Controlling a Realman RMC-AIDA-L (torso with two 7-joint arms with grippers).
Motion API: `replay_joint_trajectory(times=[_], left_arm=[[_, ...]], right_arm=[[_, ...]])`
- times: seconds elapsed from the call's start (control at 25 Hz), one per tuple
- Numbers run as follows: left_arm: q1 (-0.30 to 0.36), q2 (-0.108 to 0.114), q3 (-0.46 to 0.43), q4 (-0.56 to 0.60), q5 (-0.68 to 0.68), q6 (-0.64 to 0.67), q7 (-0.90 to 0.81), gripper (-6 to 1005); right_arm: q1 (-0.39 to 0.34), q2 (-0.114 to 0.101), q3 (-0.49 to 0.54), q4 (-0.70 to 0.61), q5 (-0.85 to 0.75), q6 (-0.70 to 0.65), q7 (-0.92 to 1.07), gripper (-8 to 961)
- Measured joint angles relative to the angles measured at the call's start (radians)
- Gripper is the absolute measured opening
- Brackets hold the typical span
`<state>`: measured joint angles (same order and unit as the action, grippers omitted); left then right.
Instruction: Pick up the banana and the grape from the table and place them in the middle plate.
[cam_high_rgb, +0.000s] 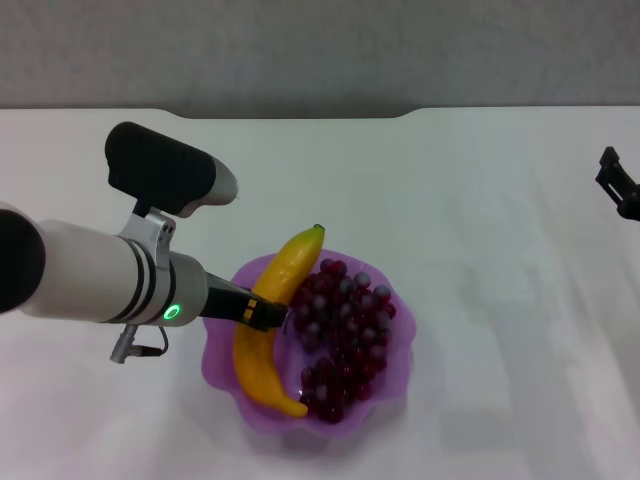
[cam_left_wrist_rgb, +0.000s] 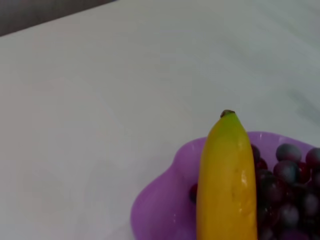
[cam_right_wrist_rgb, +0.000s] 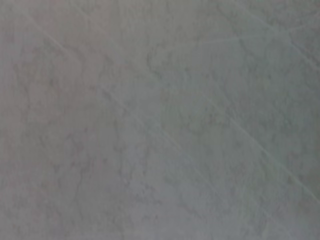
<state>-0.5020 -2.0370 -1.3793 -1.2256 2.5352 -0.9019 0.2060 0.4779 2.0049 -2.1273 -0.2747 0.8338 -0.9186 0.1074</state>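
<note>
One banana (cam_high_rgb: 268, 322), one bunch of grapes (cam_high_rgb: 345, 335), one purple plate (cam_high_rgb: 222, 352) holding both, all on one white surface (cam_high_rgb: 450, 190). Two robot arms in view, so two grippers: left gripper (cam_high_rgb: 272, 316), right gripper (cam_high_rgb: 622, 186).

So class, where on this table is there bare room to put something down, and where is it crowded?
The table is bare between the middle plate and the right gripper, and along the back edge. The plate is crowded: banana and grape fill it, with the left gripper at the banana.
</note>
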Motion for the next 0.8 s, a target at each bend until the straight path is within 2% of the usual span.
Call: replay_joint_trajectory(times=[0.48,0.68,0.8], left_arm=[[-0.026,-0.001,0.026,0.007,0.012,-0.008,-0.017,479],[-0.028,0.001,0.034,-0.011,0.037,-0.021,-0.04,527],[-0.024,0.004,0.02,-0.034,0.062,-0.018,-0.067,647]], right_arm=[[-0.001,0.0,-0.001,0.003,-0.002,0.0,0.0,865],[-0.004,0.0,0.0,0.004,-0.003,0.0,0.0,864],[-0.004,0.0,0.0,0.003,-0.002,0.0,0.0,864]])
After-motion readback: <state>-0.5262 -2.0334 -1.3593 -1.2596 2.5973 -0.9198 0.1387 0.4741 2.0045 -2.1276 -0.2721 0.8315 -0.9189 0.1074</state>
